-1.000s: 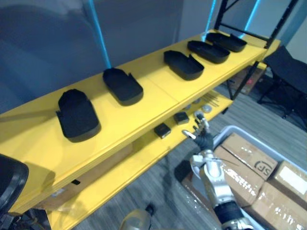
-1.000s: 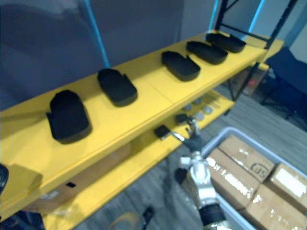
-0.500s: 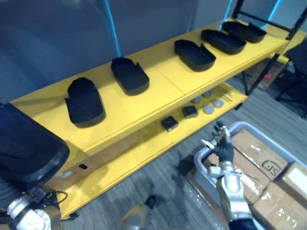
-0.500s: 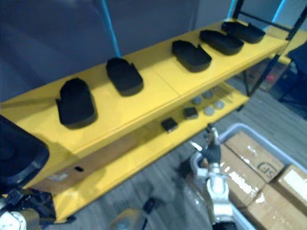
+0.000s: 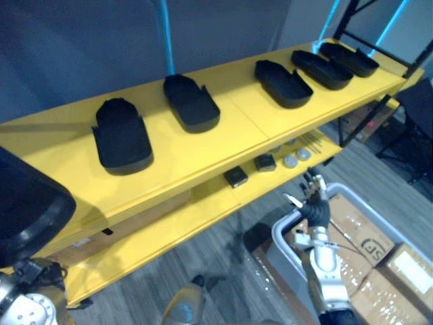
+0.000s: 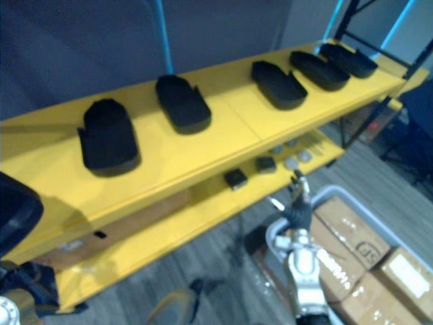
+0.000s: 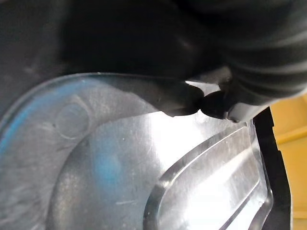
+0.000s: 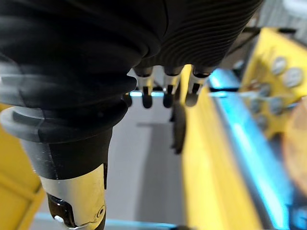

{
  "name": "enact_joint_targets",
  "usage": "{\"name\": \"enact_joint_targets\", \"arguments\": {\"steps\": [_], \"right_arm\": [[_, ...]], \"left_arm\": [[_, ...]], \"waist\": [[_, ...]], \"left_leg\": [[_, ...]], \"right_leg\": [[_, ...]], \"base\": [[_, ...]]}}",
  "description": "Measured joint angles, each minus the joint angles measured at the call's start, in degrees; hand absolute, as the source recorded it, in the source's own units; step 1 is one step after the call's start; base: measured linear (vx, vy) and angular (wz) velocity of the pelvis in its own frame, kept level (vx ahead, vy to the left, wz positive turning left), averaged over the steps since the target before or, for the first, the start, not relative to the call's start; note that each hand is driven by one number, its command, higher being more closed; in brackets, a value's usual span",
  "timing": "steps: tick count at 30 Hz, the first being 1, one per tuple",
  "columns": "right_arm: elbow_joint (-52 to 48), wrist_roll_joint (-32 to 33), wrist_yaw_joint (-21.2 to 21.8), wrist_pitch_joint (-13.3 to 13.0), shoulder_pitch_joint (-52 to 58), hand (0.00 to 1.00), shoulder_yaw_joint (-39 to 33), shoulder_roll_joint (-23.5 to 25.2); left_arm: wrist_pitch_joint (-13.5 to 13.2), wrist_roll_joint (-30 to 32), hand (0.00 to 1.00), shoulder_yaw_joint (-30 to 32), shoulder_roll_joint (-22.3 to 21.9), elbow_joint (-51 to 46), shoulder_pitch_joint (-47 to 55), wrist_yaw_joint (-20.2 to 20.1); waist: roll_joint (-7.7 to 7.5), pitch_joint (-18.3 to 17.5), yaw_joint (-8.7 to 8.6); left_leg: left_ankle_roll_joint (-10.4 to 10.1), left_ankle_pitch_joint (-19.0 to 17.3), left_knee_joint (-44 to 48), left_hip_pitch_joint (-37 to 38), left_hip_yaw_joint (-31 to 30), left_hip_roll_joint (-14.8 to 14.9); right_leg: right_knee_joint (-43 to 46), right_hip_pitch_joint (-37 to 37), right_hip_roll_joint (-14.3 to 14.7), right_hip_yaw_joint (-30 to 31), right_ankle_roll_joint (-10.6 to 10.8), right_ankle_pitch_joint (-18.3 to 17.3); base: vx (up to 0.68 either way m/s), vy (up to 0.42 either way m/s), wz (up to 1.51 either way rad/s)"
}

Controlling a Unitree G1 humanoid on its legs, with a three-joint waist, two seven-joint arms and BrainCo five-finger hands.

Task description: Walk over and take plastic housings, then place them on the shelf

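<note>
Five matte black plastic housings (image 5: 191, 103) line the yellow shelf (image 5: 237, 132); a sixth housing (image 5: 27, 203), glossy inside, is pinched by the left hand (image 7: 216, 104). Right hand (image 5: 315, 206) is held out level, fingers spread, empty, beside a grey bin (image 5: 276, 235) of cardboard boxes (image 5: 355, 223).

Right hand (image 5: 315, 206): fingers (image 8: 166, 91) silver with dark tips. Behind the fingers, a dark ribbed cover (image 8: 96, 48) wraps the back of the hand and the wrist. Beside the fingers, the thumb (image 8: 67, 167) runs from a grey collar through a black segment to a silver piece with one small round screw (image 8: 99, 211). Right forearm (image 5: 323, 271), behind the cover: silver-grey, blocky. Left hand (image 7: 261, 52): same dark ribbed cover. Left arm (image 5: 27, 310): silver, rounded.
</note>
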Motion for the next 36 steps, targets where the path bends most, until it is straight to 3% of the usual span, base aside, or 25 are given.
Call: {"name": "enact_joint_targets", "arguments": {"steps": [2, 4, 5, 7, 8, 11, 15, 20, 23, 26, 27, 28, 30, 33, 36], "right_arm": [[-0.4, -0.6, 0.1, -0.7, -0.1, 0.0, -1.5, -0.4], [-1.1, -1.0, -1.0, -0.9, 0.3, 0.0, -3.7, -1.7], [-2.1, -1.0, -1.2, -0.9, 0.3, 0.0, -4.8, -2.9], [-3.9, -0.3, -1.0, -0.9, -0.6, 0.0, -5.7, -4.4], [-3.9, 1.1, -0.7, -0.8, -2.0, 0.0, -5.9, -5.6], [-3.9, 3.7, 0.9, -0.5, -3.4, 0.0, -6.7, -7.9], [-4.1, 6.9, 4.3, -0.6, -3.5, 0.0, -8.6, -8.6], [-7.1, 11.1, 8.4, -1.5, -3.4, 0.0, -8.5, -7.5], [-7.2, 12.6, 9.1, -2.4, -4.4, 0.0, -7.6, -5.7], [-6.7, 12.5, 7.9, -2.5, -6.6, 0.0, -6.0, -4.4], [-6.1, 11.9, 6.7, -2.5, -7.3, 0.0, -5.2, -4.0], [-6.1, 11.8, 6.5, -2.5, -7.4, 0.0, -5.2, -3.9], [-5.6, 10.7, 5.3, -2.8, -7.6, 0.0, -5.2, -3.8], [-3.5, 9.6, 3.9, -3.4, -8.1, 0.0, -5.0, -3.5], [-2.1, 9.6, 3.9, -3.4, -9.3, 0.0, -3.9, -1.7]], "left_arm": [[0.2, 0.8, 1.0, -0.5, 0.6, 0.4, -2.7, 0.3], [0.4, 1.9, 1.0, -1.9, 0.7, 1.1, -5.7, 0.5], [0.9, 2.0, 1.0, -3.3, 0.7, 1.2, -6.3, 0.7], [1.6, 2.1, 1.0, -4.2, 0.8, 1.0, -6.0, 0.7], [2.7, 2.4, 1.0, -4.7, -0.6, 1.1, -5.4, 0.6], [4.2, 4.3, 1.0, -5.0, -2.2, 0.2, -3.9, 0.3], [4.2, 6.9, 1.0, -5.0, -2.2, -2.3, -3.9, 0.9], [5.2, 13.0, 1.0, -5.1, -2.3, -2.4, -4.5, 2.3], [6.2, 14.6, 1.0, -5.1, -2.4, -2.2, -3.6, 2.3], [6.3, 14.9, 1.0, -4.6, -2.6, -2.0, -1.8, 0.9], [6.1, 14.7, 1.0, -3.9, -2.6, -2.0, -0.5, -0.8], [6.0, 14.5, 1.0, -3.8, -2.6, -2.0, -0.3, -1.1], [5.3, 12.8, 1.0, -2.3, -2.7, -1.4, 2.1, -5.2], [3.4, 10.7, 1.0, -1.4, -3.7, 0.4, 4.2, -8.5], [1.8, 8.0, 1.0, -0.4, -5.5, 0.6, 5.5, -10.7]], "waist": [[1.03, -0.5, -1.09], [0.97, -0.5, -2.45], [0.38, -0.9, -2.52], [-1.75, -2.3, -2.16], [-2.04, -3.1, -2.02], [1.61, -4.2, -1.88], [3.52, -5.4, -2.47], [3.05, -5.8, -3.27], [3.03, -5.8, -2.64], [2.65, -6.0, -1.9], [2.31, -6.4, -0.32], [2.27, -6.5, -0.11], [2.44, -6.7, -0.17], [2.4, -6.8, 0.85], [1.65, -6.6, 0.83]], "left_leg": [[-0.9, -0.3, -0.2, 0.1, -2.1, 1.0], [-1.5, -0.6, 0.0, 0.4, -4.9, 0.4], [-2.1, -0.9, -0.3, 1.0, -6.0, -0.4], [-3.4, -1.8, -0.2, 1.3, -6.1, -1.9], [-4.9, -2.8, 0.1, 1.6, -5.7, -1.6], [-5.7, -3.4, -1.4, 1.7, -1.7, 2.7], [-6.3, -3.0, -4.9, 3.7, 1.5, 5.2], [-5.9, -2.7, -5.2, 3.7, 0.6, 4.0], [-6.0, -1.3, -5.4, 3.6, -0.2, 2.8], [-5.3, 2.5, -8.4, 3.4, 3.6, 1.7], [-5.0, 2.8, -9.5, 2.6, 5.1, 1.9], [-4.6, 2.7, -9.5, 2.2, 6.2, 2.1], [-4.0, 4.1, -9.4, 0.3, 17.4, 5.6], [-3.6, 8.6, -12.1, 0.0, 17.8, 4.0], [-2.8, 8.9, -12.8, 0.9, 18.6, 2.5]], "right_leg": [[-10.2, -1.9, 3.3, 3.4, -0.6, -0.5], [-17.5, -2.4, 4.5, 8.4, 1.4, 0.8], [-20.9, -1.8, 4.1, 8.8, 3.2, 2.3], [-26.9, -0.4, 2.7, 7.8, 2.4, 8.2], [-31.1, 2.3, 2.7, 6.6, 5.9, 9.9], [-36.5, 4.8, 6.5, 5.5, 4.4, 11.9], [-37.5, 5.1, 8.1, 5.2, 4.3, 12.1], [-39.1, 7.3, 6.9, 1.9, 4.3, 12.1], [-39.5, 10.0, 5.8, -4.1, 4.1, 11.9], [-39.8, 13.5, 4.2, -11.6, 4.2, 11.0], [-39.8, 14.1, 3.7, -14.0, 4.4, 10.6], [-39.8, 14.1, 3.6, -14.6, 4.5, 10.5], [-39.0, 15.3, 3.0, -19.8, 4.6, 10.5], [-37.0, 14.9, 1.3, -20.7, 4.5, 9.3], [-36.8, 15.2, -0.2, -20.2, 4.2, 9.1]], "base": [[-0.11, 0.116, 0.59], [-0.05, 0.046, 0.92], [0.09, -0.1, 0.7], [0.18, -0.226, 0.47], [0.22, -0.296, 0.28], [0.16, -0.224, 0.06], [0.1, -0.105, -0.16], [0.06, 0.009, 0.19], [0.03, 0.002, 0.82], [0.0, 0.02, 1.28], [-0.01, 0.015, 0.82], [-0.01, 0.023, 1.14], [0.0, 0.068, 1.37], [0.0, 0.163, 0.85], [0.0, 0.113, 0.02]]}}
